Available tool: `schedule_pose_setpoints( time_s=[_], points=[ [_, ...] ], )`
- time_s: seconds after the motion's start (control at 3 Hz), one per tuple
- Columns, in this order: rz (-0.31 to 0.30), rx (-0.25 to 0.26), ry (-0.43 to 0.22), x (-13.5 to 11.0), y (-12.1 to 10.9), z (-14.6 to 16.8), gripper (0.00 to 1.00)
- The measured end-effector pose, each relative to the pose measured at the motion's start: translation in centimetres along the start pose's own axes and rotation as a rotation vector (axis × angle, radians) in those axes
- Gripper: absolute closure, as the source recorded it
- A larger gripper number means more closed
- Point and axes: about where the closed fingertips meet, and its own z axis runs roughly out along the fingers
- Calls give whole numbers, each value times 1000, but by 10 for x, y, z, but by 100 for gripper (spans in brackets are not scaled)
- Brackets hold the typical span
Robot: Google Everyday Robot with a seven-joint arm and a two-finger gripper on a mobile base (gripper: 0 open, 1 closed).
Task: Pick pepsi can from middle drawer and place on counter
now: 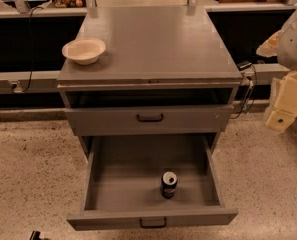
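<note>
The pepsi can (169,184) stands upright in the middle drawer (123,184), near the front panel and a little right of centre. The drawer is pulled far out, and its small dark handle (153,223) faces me. The counter (158,44) is the flat grey cabinet top above it. My gripper (282,115), cream-coloured, hangs at the right edge of the view beside the cabinet. It is well right of the can, higher than it, and holds nothing.
A cream bowl (84,50) sits on the counter's left front corner. The upper drawer (148,119) with a black handle is partly open above the middle one. Cables (248,91) hang at the cabinet's right side. A pale ledge (18,81) with dark panels runs behind. The floor is speckled.
</note>
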Motion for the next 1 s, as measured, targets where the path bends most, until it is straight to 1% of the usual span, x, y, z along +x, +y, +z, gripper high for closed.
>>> schedule_pose_setpoints(
  time_s=[0.33,0.67,1.0],
  points=[
    [-9,9,-14,-2,-1,1,0],
    [-21,-45,-86,-7,3,51,0],
    [-22,-94,-190,-12,26,122,0]
  ],
)
